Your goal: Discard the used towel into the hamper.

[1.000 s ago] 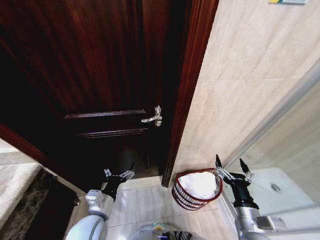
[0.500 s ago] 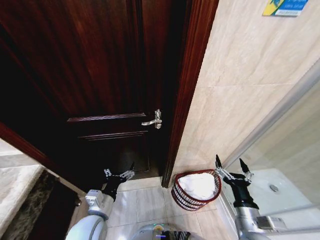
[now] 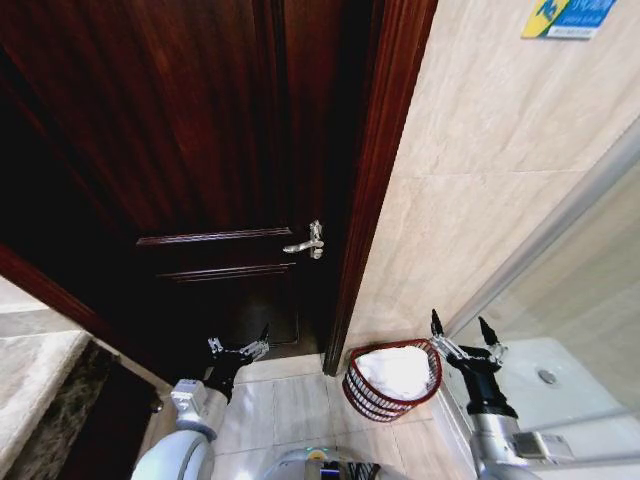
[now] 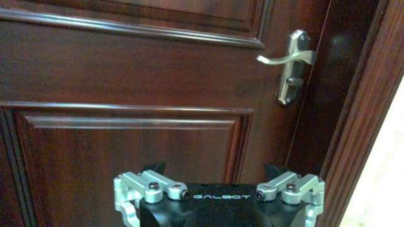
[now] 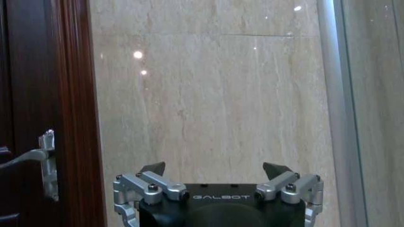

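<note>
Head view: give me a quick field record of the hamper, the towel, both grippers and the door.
hamper: reddish-brown wire basket on the tiled floor, at the foot of the beige wall beside the door frame
towel: white cloth lying inside the hamper
left gripper: open, empty, low in front of the door
right gripper: open, empty, just right of the hamper rim, fingers pointing up
door: dark wood door, shut, silver lever handle
task state: towel already in hamper
</note>
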Controlling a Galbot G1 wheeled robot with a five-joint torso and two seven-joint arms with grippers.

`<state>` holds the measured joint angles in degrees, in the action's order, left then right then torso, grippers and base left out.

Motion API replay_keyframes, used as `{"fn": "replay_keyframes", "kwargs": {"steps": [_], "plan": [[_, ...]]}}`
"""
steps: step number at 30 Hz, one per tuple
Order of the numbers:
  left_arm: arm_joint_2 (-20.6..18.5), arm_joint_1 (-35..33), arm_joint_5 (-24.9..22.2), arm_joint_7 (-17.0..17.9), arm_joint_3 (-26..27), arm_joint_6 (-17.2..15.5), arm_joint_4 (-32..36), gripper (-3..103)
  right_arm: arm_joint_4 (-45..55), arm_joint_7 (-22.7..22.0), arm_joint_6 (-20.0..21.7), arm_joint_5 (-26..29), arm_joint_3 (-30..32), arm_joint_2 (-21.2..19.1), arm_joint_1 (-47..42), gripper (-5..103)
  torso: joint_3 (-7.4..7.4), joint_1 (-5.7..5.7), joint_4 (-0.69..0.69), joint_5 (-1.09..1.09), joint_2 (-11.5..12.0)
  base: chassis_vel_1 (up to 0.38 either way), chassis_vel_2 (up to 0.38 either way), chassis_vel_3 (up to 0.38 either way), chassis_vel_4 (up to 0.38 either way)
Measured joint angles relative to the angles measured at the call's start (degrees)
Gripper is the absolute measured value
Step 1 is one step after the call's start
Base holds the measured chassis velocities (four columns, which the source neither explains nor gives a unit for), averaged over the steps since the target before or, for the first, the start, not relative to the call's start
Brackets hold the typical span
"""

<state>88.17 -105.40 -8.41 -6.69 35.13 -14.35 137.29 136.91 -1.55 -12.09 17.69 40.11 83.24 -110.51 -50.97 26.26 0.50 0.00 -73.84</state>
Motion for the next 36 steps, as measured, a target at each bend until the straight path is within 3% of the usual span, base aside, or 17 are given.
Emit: {"fn": "replay_keyframes", "kwargs": {"steps": [9,36], "plan": [[0.0,0.0,0.0,0.0,0.0,0.0,0.0,100,0.0,0.0,0.0,0.0,0.0,0.0,0.0,100,-1.03,0.84,0.00,0.00,-1.9,0.000,0.000,0.000,0.000],[0.0,0.0,0.0,0.0,0.0,0.0,0.0,100,0.0,0.0,0.0,0.0,0.0,0.0,0.0,100,-0.82,0.70,0.01,0.00,-1.5,0.017,0.013,0.014,0.018]]}}
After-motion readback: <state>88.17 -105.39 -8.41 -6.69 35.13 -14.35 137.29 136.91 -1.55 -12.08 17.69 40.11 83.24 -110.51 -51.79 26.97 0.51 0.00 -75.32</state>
